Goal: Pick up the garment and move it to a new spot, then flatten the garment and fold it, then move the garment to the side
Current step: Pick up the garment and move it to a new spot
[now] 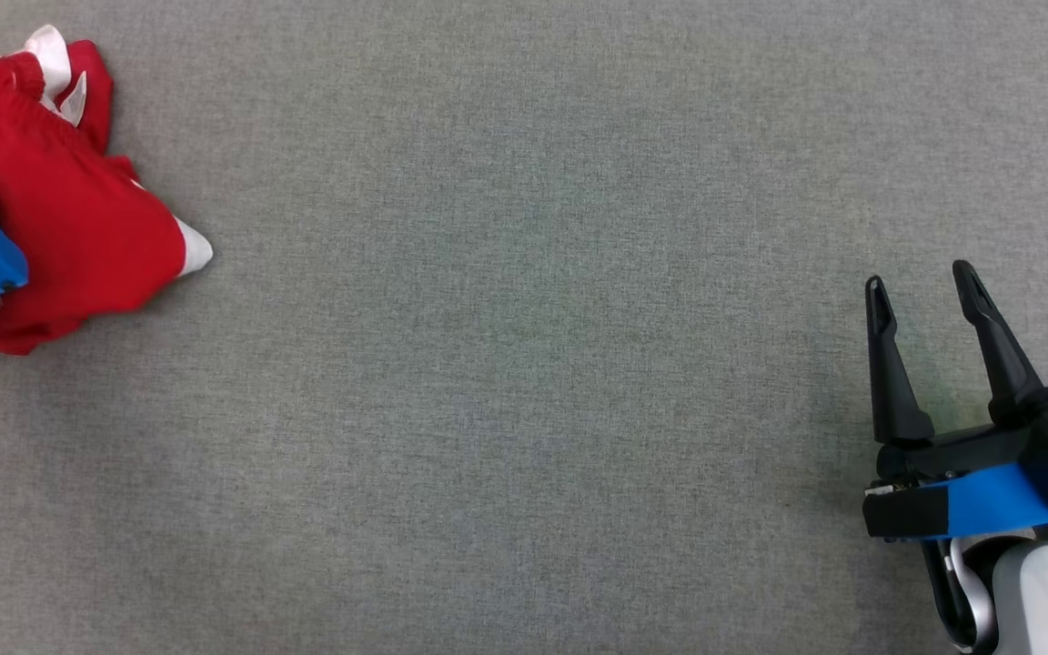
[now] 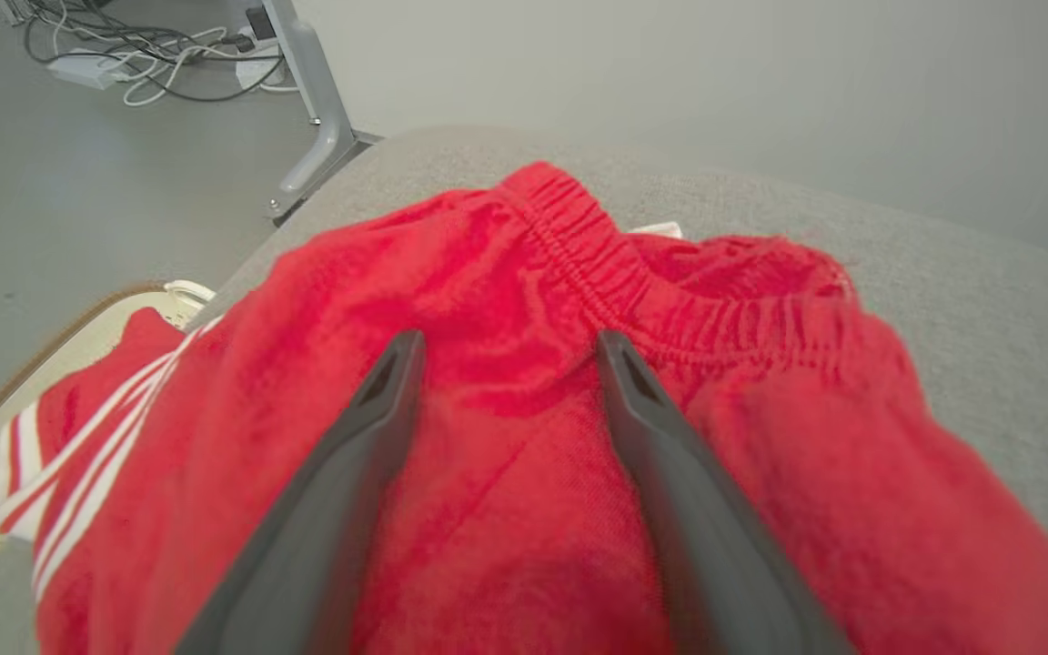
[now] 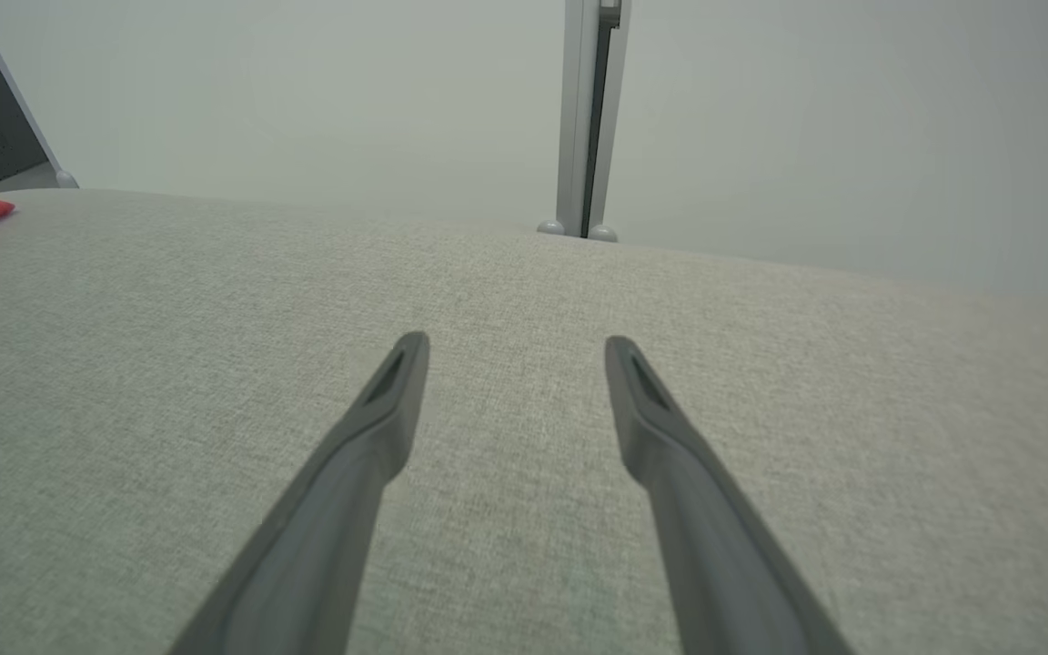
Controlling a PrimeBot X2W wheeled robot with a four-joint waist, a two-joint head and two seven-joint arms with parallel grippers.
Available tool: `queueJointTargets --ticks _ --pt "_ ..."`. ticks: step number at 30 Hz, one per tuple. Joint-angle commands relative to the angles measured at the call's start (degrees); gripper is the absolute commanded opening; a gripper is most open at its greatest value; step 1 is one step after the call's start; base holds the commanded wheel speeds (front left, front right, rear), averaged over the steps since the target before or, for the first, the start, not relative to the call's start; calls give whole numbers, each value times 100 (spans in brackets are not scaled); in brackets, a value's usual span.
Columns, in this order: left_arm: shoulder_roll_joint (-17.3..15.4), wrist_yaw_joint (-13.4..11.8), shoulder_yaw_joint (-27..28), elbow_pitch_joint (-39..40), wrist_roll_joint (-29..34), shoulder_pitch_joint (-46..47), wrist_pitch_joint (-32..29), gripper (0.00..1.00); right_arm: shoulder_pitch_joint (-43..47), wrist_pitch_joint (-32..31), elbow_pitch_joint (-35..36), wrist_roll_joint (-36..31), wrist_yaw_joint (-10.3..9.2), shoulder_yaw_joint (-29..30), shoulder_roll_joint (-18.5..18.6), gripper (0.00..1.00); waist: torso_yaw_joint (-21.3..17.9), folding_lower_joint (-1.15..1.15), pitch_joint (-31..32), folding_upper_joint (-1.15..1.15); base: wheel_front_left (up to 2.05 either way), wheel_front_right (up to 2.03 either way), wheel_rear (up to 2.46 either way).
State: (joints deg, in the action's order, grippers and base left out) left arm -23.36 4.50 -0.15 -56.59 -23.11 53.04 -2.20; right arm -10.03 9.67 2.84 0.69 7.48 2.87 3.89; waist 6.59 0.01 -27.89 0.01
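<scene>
Our left jaws stand wide and empty over the crumpled red garment [image 2: 760, 409] at the bench's [image 1: 524, 364] left edge, perhaps brushing it; right jaws wide, empty, well apart; we judge nothing lifted yet; moving, flattening, folding remain.

You see the garment [image 1: 78, 218] at the upper left of the head view, bright red with white edges. In the left wrist view, thin white stripes [image 2: 78, 473] run along its lower left side. The table cover [image 1: 524, 364] is plain grey with tiny woven specks. The right gripper [image 1: 918, 276] is black, and the band [image 1: 988, 505] behind it is bright blue. The left gripper [image 2: 510, 337] looks dark grey. The wall [image 3: 215, 91] is pale grey.
</scene>
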Motion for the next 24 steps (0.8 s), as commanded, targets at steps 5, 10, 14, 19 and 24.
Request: queueJointTargets --ticks 5,10,14,19,24 --pt "73 165 -96 -624 -159 147 -450 100 -142 -38 7 -37 3 -42 -7 100 22 -1 9 -1 0 0 0" --pt "121 264 -184 -1004 -264 149 -687 0 -152 -35 -56 -3 3 -98 -15 100 19 -1 75 -1 0 0 0" --pt "98 283 -243 -1124 -327 121 -605 0 -116 -16 -83 32 3 -124 -14 100 -12 -1 169 -1 0 0 0" --pt "31 303 -309 -1019 -358 266 -156 0 -65 32 -180 62 3 -123 -24 100 -43 -1 391 -1 0 0 0" --pt "-11 311 -441 -823 -261 394 382 0 0 124 -372 119 3 -181 -57 100 -82 -1 719 -1 0 0 0"
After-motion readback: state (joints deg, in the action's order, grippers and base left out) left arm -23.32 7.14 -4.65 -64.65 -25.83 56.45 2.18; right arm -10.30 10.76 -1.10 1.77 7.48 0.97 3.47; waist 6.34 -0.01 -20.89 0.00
